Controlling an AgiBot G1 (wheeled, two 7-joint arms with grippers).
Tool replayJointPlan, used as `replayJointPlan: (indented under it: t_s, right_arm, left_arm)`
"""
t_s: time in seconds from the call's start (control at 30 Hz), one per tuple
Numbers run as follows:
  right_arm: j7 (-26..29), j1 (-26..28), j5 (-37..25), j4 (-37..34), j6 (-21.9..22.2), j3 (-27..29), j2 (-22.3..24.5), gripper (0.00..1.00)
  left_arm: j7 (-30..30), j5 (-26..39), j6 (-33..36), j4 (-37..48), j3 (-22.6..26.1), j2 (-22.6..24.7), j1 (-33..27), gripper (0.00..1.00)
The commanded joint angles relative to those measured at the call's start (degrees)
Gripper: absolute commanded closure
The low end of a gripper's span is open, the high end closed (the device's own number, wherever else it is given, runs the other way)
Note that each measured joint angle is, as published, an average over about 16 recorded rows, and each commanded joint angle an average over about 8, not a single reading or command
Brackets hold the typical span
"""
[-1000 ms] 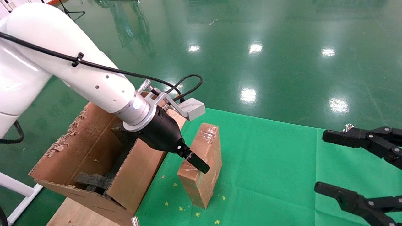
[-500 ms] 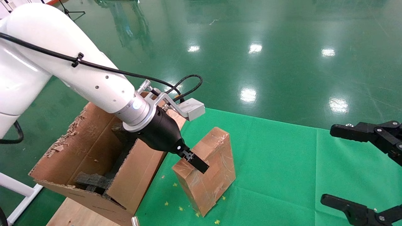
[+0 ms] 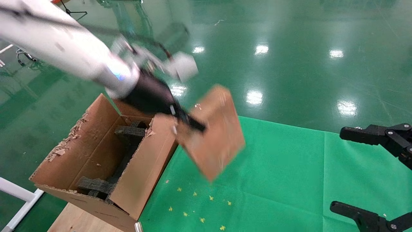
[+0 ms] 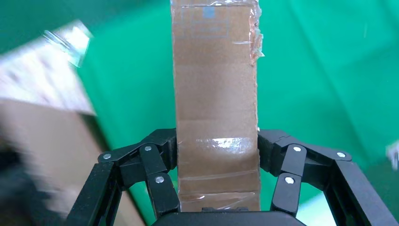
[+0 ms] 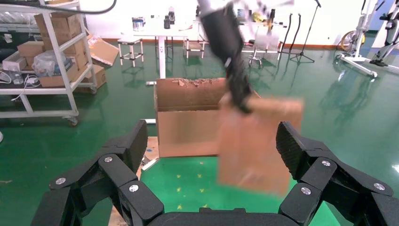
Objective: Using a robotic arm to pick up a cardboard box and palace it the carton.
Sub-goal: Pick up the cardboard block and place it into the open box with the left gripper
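Observation:
My left gripper (image 3: pixel 190 120), black on the white robotic arm (image 3: pixel 74 54), is shut on the cardboard box (image 3: pixel 214 135), a small taped brown brick. The box hangs tilted in the air above the green cloth, just right of the carton (image 3: pixel 141 174). In the left wrist view the fingers (image 4: pixel 162 155) press both broad sides of the cardboard box (image 4: pixel 215 94). The carton stands open with ragged flaps and black foam (image 3: pixel 96 185) inside. My right gripper (image 3: pixel 336 168) waits open at the right edge; its wrist view shows the cardboard box (image 5: pixel 256 141) before the carton (image 5: pixel 186 117).
A green cloth (image 3: pixel 273 167) covers the table, with small yellow scraps (image 3: pixel 199 206) near its front. The carton rests on a wooden surface (image 3: pixel 77 220) beside a white frame (image 3: pixel 16 193). A shelf with boxes (image 5: pixel 47 42) stands far behind on the shiny green floor.
The left gripper has lifted the cardboard box off the cloth, after tilting it, and is moving fast upward. The right gripper drew slightly to the right, then stayed.

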Motion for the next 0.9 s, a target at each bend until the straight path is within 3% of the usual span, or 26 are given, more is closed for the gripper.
replayJointPlan:
  t_s: [0.03, 0.23, 0.47, 0.67, 0.9]
  right_arm:
    - [0.0, 0.0, 0.0, 0.0, 0.0, 0.0, 0.0, 0.00]
    - [0.0, 0.0, 0.0, 0.0, 0.0, 0.0, 0.0, 0.00]
    - [0.0, 0.0, 0.0, 0.0, 0.0, 0.0, 0.0, 0.00]
    - [0.0, 0.0, 0.0, 0.0, 0.0, 0.0, 0.0, 0.00]
    - [0.0, 0.0, 0.0, 0.0, 0.0, 0.0, 0.0, 0.00]
  left_arm:
    - [1.2, -0.3, -0.5, 1.6, -1.2, -1.0, -1.9, 1.00]
    - [6.5, 3.0, -2.1, 10.3, -3.4, -4.4, -9.4, 1.00]
    - [12.5, 10.4, -4.3, 17.5, -2.8, -8.8, -14.5, 1.00]
    - [17.9, 14.1, -4.5, 21.9, -1.2, -12.2, -14.6, 1.00]
    - [25.2, 14.2, -4.1, 26.8, 0.3, -15.2, -10.9, 1.00]
